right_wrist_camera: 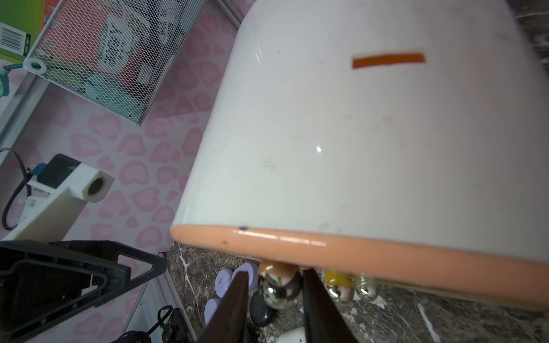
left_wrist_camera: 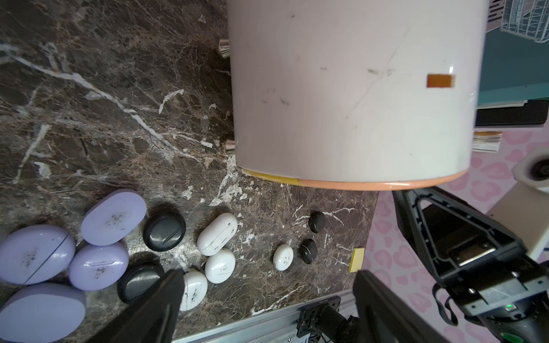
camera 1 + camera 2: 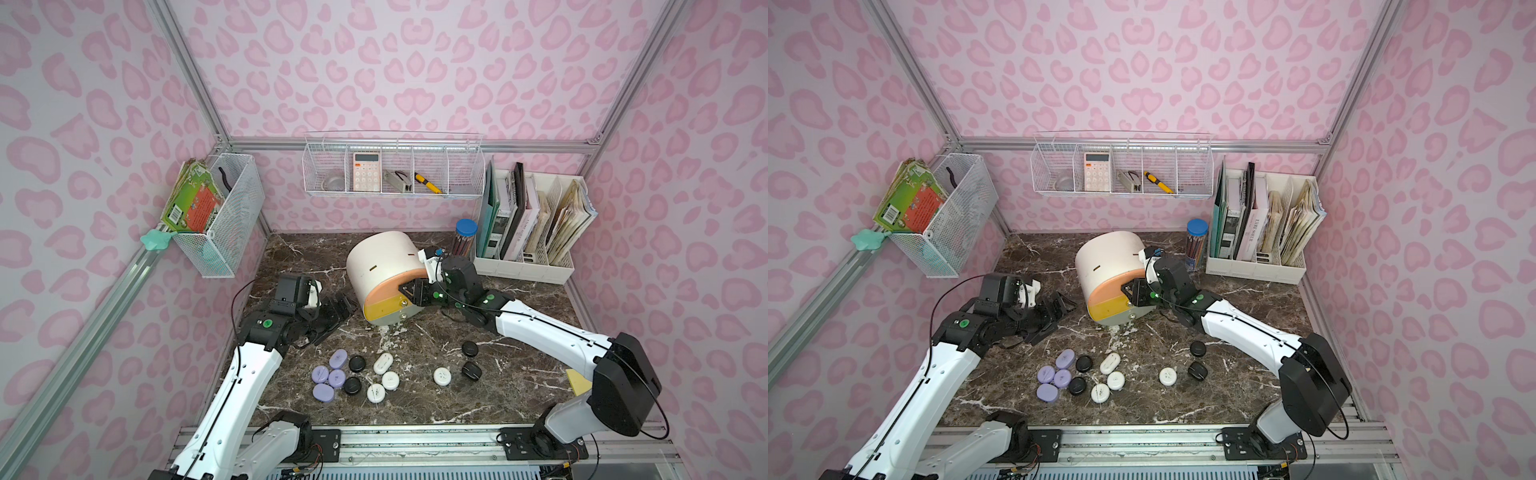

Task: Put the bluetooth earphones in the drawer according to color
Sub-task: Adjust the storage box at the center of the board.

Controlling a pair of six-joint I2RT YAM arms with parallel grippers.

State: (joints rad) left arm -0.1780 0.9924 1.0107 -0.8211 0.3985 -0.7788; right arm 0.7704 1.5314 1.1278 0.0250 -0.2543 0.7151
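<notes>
Marble tabletop (image 3: 457, 409), pink leopard-print walls (image 3: 395, 62); drawer (image 3: 382, 257) at 12 o'clock, bluetooth earphones (image 3: 390, 380) at 6. Your left gripper (image 2: 269, 274) spread, empty; right gripper (image 1: 276, 276) straddles knob (image 1: 279, 292), grip unclear.

The left arm reaches forward high over the desk (image 3: 415, 399), its left hand (image 3: 337, 308) held with fingers (image 2: 166, 294) spread wide. The right arm stretches across, wrist bent sideways, and the right hand (image 1: 274, 283) shows fingers (image 1: 237, 294) set narrowly apart.

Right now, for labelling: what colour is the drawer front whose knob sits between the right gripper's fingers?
Peach-orange drawer front, clearest in the right wrist view.
</notes>
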